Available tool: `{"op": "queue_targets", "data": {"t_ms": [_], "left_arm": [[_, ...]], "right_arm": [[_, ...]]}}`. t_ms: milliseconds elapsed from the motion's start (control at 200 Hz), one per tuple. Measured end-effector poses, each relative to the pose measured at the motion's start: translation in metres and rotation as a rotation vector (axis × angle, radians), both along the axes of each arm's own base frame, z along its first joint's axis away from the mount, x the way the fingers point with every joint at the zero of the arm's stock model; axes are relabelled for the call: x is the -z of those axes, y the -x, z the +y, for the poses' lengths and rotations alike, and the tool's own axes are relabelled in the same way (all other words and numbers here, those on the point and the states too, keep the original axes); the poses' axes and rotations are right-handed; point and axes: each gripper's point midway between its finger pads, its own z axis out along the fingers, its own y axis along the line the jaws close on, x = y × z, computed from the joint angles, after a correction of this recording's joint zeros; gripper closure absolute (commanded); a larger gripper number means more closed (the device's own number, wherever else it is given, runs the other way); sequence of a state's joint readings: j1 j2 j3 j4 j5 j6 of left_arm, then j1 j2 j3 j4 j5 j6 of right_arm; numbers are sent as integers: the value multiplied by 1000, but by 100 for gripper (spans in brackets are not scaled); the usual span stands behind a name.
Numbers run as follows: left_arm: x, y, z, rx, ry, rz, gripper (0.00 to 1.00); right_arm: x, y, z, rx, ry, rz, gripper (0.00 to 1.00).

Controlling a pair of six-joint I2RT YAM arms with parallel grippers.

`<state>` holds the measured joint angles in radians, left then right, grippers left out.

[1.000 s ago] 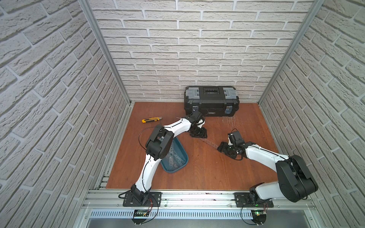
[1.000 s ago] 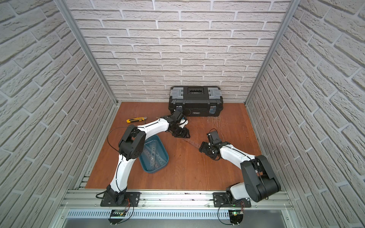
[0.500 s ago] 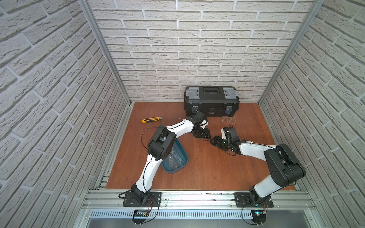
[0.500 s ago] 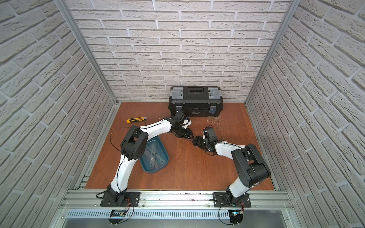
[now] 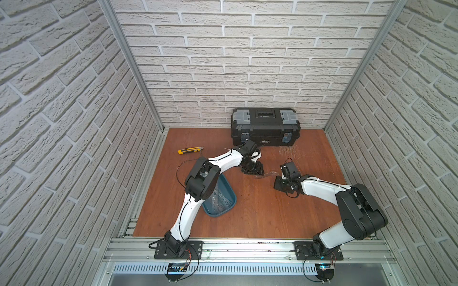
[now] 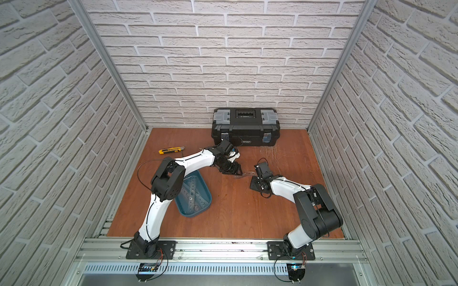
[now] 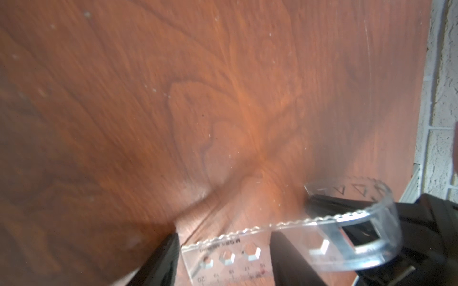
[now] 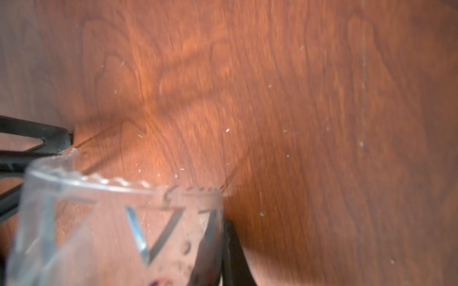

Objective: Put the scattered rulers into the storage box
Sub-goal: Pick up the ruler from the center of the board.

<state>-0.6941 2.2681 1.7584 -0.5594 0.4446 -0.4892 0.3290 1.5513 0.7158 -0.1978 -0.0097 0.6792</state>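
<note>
A clear ruler (image 5: 269,174) (image 6: 246,175) spans the gap between my two grippers in mid-table, bowed into an arc. My right gripper (image 5: 277,178) (image 6: 254,179) (image 8: 223,227) is shut on its triangle-stencil end (image 8: 99,222). The other end, marked 20 (image 7: 235,252), lies between the spread fingers of my left gripper (image 5: 257,173) (image 6: 235,172) (image 7: 224,237) and crosses over one finger (image 7: 290,260). The teal storage box (image 5: 229,198) (image 6: 205,198) sits front-left, partly under my left elbow, with several clear rulers inside.
A black toolbox (image 5: 265,128) (image 6: 245,126) stands against the back wall. A yellow utility knife (image 5: 189,150) (image 6: 171,150) lies at back left. Faint clear glints (image 5: 285,149) show on the wood before the toolbox. Brick walls close three sides.
My right gripper moved left toward the left one and shut on the ruler's end, which now bows between them. The left arm shifted only slightly.
</note>
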Motion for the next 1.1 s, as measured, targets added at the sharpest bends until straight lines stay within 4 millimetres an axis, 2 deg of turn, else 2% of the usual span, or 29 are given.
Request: {"op": "queue_targets", "data": {"t_ms": [265,430,565,710,905,1000,1100], "left_arm": [[0,5,7,2,-21,21,38],[-3,9,23,-10,-74,40,37],[-17,3,41,-40,-96,36,37],[-52,-5,52,-64,-89,-12,37],[-115,-9,71,-99,-61,-121,36],[-156,-15,95,-157,-39,-193,35],[-204,-24,143,-267,-18,-288,33]], "right_arm": [[-1,2,-1,2,17,8,98],[-7,30,-7,-15,49,72,98],[-30,47,-1,-61,56,55,98],[-61,55,13,-124,60,11,98],[-94,64,37,-224,64,-25,98],[-105,69,55,-295,59,-21,98],[-115,75,84,-390,42,5,98]]}}
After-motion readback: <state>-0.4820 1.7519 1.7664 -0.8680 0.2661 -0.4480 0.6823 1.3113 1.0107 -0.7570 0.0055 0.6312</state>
